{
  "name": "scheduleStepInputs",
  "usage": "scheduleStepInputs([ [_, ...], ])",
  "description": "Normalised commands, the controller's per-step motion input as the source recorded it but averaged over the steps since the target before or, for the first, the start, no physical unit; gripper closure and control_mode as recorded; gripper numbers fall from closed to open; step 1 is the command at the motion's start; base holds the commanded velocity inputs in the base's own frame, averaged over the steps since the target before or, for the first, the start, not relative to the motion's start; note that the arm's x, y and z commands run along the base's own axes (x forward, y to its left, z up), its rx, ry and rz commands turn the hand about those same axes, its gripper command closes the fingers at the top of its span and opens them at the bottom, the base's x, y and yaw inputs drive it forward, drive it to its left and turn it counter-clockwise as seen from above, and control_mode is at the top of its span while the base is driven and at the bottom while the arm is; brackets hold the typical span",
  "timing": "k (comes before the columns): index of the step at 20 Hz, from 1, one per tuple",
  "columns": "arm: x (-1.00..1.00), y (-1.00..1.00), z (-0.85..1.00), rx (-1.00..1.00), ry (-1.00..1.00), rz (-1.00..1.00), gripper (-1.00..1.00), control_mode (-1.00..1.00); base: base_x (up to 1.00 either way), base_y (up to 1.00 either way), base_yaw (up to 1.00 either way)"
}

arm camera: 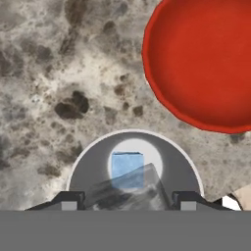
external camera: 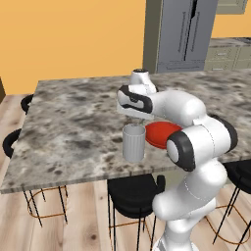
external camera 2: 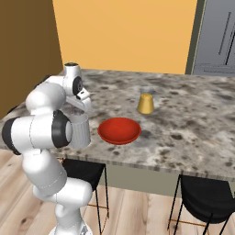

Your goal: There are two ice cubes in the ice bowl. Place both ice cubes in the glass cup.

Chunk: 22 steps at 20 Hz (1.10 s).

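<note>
I see the white arm folded forward over the near edge of the grey marbled stone counter (external camera: 73,117), its wrist bent down so the hand hangs directly above the pale grey ribbed tumbler (external camera: 133,142).

The tumbler stands upright close to the counter's near edge. Just beside it, apart from it, sits the shallow round red bowl (external camera 2: 119,130); I see no cube inside the bowl.

From the hand camera I look straight down into the tumbler (arm camera: 133,169): one pale blue translucent ice cube (arm camera: 127,165) lies on its bottom.

The gripper (arm camera: 128,200) has its fingertips (arm camera: 68,201) set wide apart, and a second clear ice cube (arm camera: 128,188) shows between them above the tumbler's mouth. I cannot tell whether the tips touch it.

A small yellow cup (external camera 2: 145,104) stands farther back, toward the counter's middle.
</note>
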Motion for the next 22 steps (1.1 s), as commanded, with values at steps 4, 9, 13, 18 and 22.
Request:
scheduleStepInputs([
  [4,0.00,0.00,-0.28,0.00,0.01,0.02,1.00,-1.00,0.00,0.00,0.00],
  [9,0.07,0.03,-0.11,0.00,0.00,0.01,1.00,-1.00,0.00,0.00,0.00],
  [13,0.17,0.07,-0.08,0.00,0.00,0.00,1.00,-1.00,0.00,0.00,0.00],
  [18,0.15,0.08,-0.04,0.00,0.00,0.00,1.00,-1.00,0.00,0.00,0.00],
  [22,0.01,0.03,-0.15,-0.03,0.02,0.00,1.00,-1.00,0.00,0.00,0.00],
])
